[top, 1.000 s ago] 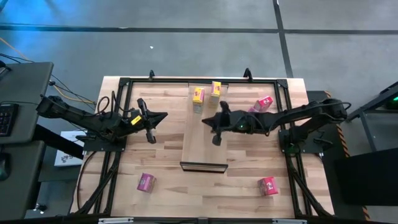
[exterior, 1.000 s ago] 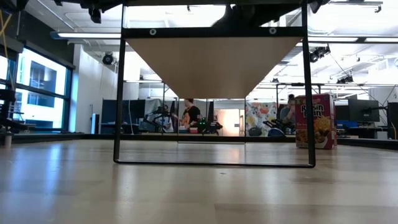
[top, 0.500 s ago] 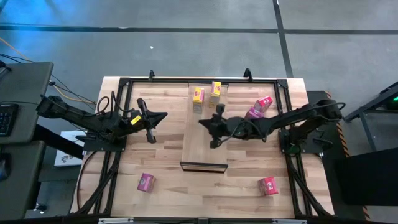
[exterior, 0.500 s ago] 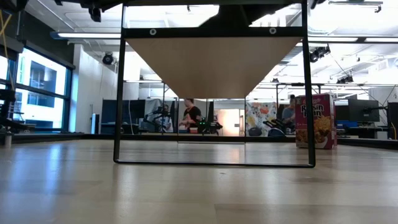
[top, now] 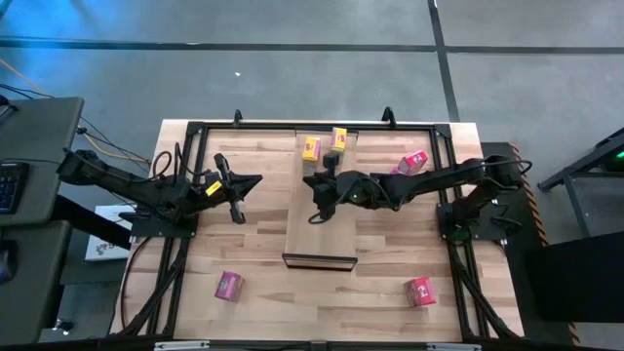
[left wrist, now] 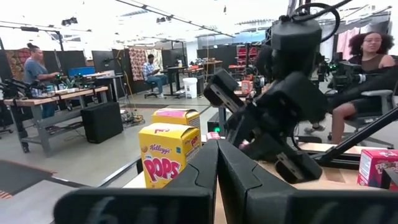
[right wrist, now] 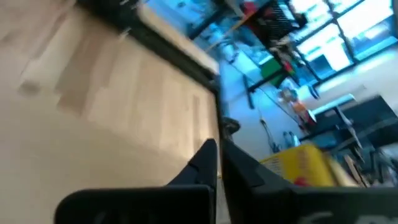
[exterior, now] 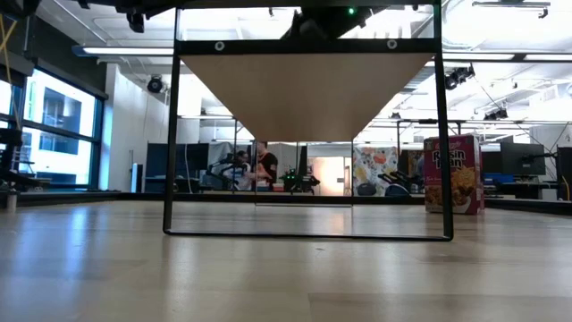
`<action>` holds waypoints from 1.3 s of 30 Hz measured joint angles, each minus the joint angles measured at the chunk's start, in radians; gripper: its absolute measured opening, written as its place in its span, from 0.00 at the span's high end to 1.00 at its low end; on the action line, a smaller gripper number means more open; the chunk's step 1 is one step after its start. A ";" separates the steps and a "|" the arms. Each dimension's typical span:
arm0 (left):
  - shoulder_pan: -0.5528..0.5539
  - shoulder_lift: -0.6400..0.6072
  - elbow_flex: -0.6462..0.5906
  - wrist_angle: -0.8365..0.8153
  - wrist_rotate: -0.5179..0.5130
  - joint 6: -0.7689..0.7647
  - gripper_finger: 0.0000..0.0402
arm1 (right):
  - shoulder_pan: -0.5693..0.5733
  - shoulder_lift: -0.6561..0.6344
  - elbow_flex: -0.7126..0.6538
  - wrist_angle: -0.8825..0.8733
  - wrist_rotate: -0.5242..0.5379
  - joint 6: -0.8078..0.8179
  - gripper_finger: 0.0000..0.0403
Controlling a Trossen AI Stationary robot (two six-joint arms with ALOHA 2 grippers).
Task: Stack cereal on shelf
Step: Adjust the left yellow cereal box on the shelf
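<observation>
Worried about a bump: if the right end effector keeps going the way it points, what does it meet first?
Probably the yellow cereal box on the shelf; the shut right end effector points roughly toward it, though depth is unclear.

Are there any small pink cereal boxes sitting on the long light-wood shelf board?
No, only two small yellow cereal boxes stand on the light-wood shelf board.

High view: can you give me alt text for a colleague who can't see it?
Seen from above, the right claw, shut and empty, reaches over the shelf near two yellow cereal boxes. The left claw, shut, waits left of the shelf; pink and red boxes lie scattered on the table.
</observation>
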 joint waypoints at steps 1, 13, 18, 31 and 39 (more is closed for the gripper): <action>0.000 0.000 0.000 0.000 -0.002 0.000 1.00 | -0.002 0.006 0.000 -0.004 -0.002 -0.018 1.00; 0.000 0.000 0.000 0.000 -0.002 0.000 1.00 | -0.036 0.008 -0.003 -0.026 0.064 -0.026 1.00; 0.000 0.000 0.000 0.000 -0.002 0.000 1.00 | -0.056 0.008 -0.003 -0.026 0.096 -0.020 1.00; 0.000 0.000 0.000 0.000 -0.002 0.000 1.00 | -0.118 0.008 -0.003 -0.020 0.056 0.043 1.00; 0.000 0.000 0.000 -0.001 -0.002 0.007 1.00 | -0.120 0.007 -0.004 -0.002 0.062 0.042 1.00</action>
